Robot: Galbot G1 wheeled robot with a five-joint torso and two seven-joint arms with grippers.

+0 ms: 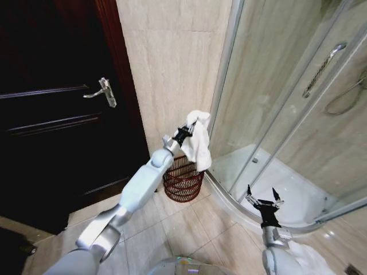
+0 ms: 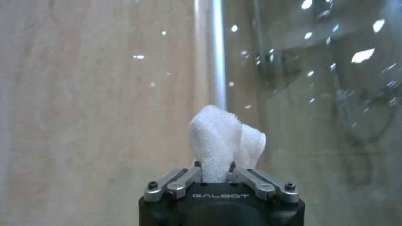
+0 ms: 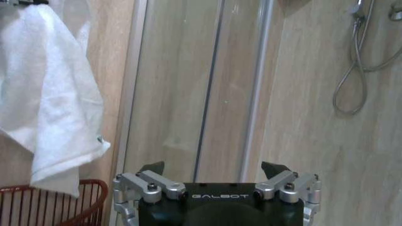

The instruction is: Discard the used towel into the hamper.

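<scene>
Left gripper (image 1: 187, 130) pinches the soft, limp towel (image 1: 199, 146) by its top fold; below the fingers, probably over the hamper (image 1: 183, 179). Right gripper (image 1: 263, 200) spread, empty.

Towel (image 1: 198, 143) is white fluffy terry cloth, hamper (image 1: 182, 180) dark red-brown thin wire with slight sheen, shower enclosure (image 1: 287, 114) clear glossy glass in polished metal frame, wall (image 1: 166, 69) smooth beige stone-look tile, door (image 1: 51, 114) dark glossy wood with bright metal lever handle (image 1: 102, 91).
</scene>
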